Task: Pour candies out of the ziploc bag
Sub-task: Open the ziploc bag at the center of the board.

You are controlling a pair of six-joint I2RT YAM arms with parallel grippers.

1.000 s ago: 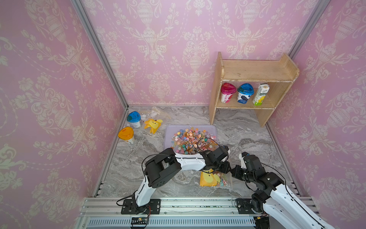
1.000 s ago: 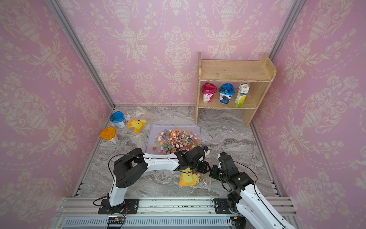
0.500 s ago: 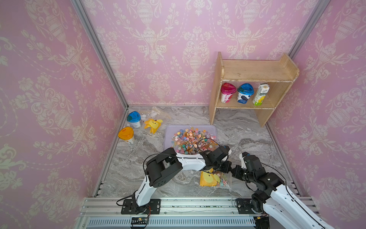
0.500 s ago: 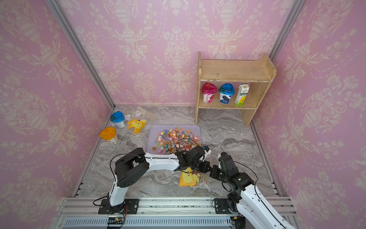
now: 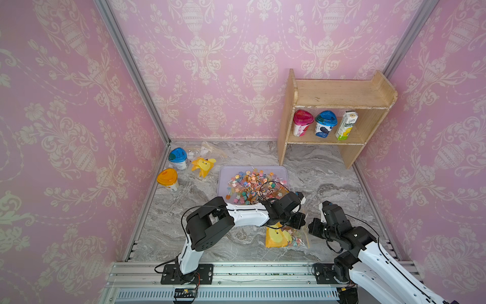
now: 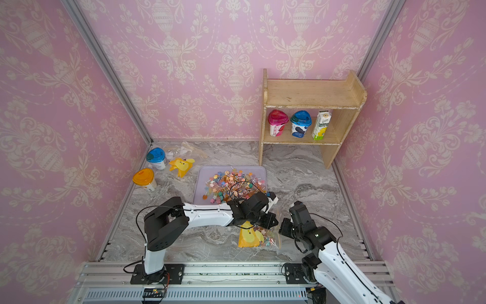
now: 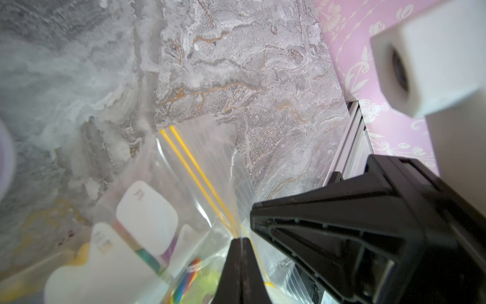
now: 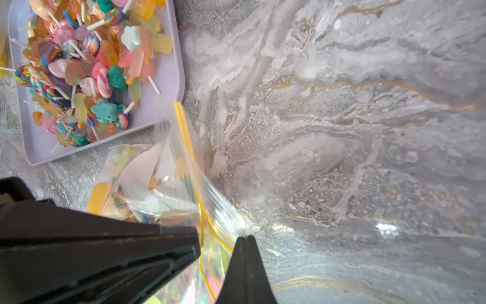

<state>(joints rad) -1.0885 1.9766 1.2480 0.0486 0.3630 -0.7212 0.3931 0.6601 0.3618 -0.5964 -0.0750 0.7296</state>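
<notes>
The clear ziploc bag (image 5: 286, 237) (image 6: 259, 238) lies on the marble floor near the front, with a yellow card and some candies (image 5: 295, 240) inside. Its yellow-lined zip edge (image 7: 194, 168) points towards my right arm. My left gripper (image 5: 295, 220) (image 7: 240, 239) is shut on one lip of the mouth. My right gripper (image 5: 311, 228) (image 8: 246, 237) is shut on the opposite lip, close beside the left one. A heap of candies (image 5: 249, 184) (image 8: 86, 65) fills the lilac tray (image 5: 223, 174) (image 8: 181, 79) just behind the bag.
A wooden shelf (image 5: 339, 97) at the back right holds two cups and a carton. By the left wall stand a blue-lidded cup (image 5: 178, 158), an orange-lidded cup (image 5: 168, 179), a yellow packet (image 5: 202, 165) and an empty clear bag (image 5: 209, 150).
My left gripper has shut on the bag's lip. Both arms and the bag have hardly moved.
</notes>
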